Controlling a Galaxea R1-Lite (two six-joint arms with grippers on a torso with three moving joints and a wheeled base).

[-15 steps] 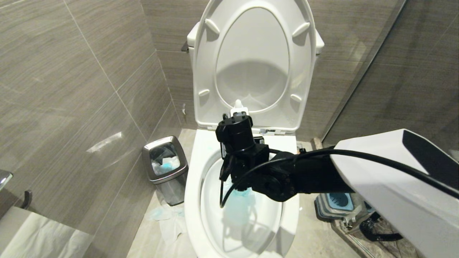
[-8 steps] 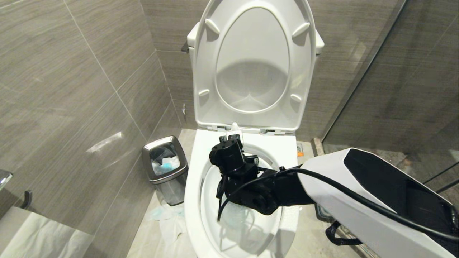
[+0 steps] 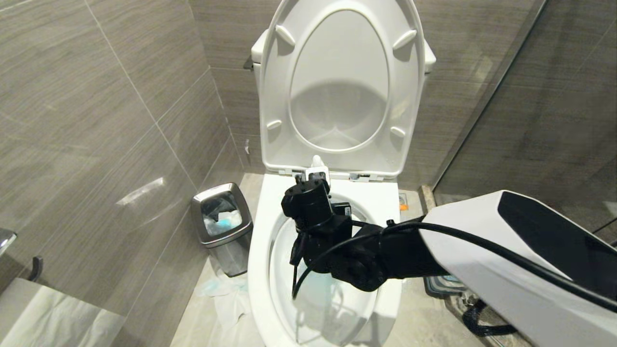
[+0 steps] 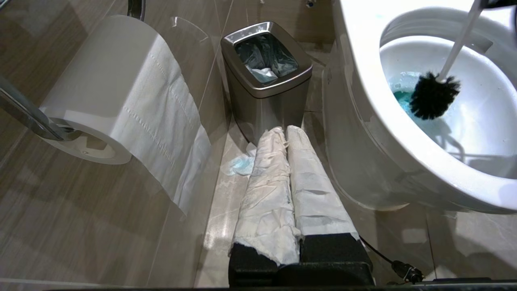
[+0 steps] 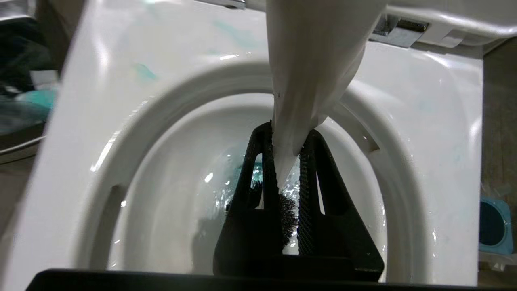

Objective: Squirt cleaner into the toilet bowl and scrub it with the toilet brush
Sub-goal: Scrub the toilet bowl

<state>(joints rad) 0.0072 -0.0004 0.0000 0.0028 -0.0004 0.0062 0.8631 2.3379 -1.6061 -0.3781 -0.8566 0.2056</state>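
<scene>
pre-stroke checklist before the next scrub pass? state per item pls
1. Right claw shut on the toilet brush handle: ok.
2. Brush head inside the toilet bowl, bristles at the waterline: ok.
3. Cleaner in the bowl, blue tint by the bristles: ok.
4. Seat and lid raised, clear of the handle tip: ok.
5. Left claw shut, paper-wrapped, parked short of the steel bin, pointing toward it, away from the stroke: ok.
6. Whether the bristles press on the ceramic or only sit in the water: cannot tell.
</scene>
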